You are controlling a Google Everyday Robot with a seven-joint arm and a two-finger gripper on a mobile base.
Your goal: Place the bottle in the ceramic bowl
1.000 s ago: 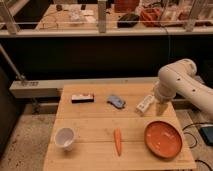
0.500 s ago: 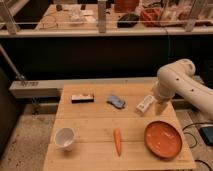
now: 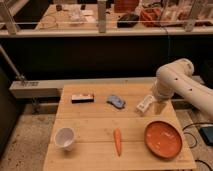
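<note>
Camera view, one wooden surface (image 3: 92, 125). Contents:
- white cup (image 3: 65, 137), front left
- flat black-and-white box (image 3: 82, 98), back left
- small blue lumpy object (image 3: 116, 101), back centre
- carrot (image 3: 118, 141), front centre
- bottle (image 3: 144, 104), white, tilted, back right, apart from the bowl
- gripper (image 3: 159, 106), just right of the bottle; grip cannot be told
- orange shallow bowl (image 3: 162, 139), front right, nothing in it

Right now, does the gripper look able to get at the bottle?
Probably yes. The gripper hangs over the table, close beside the bottle, with nothing between them; the blue object lies apart on the bottle's other side.
</note>
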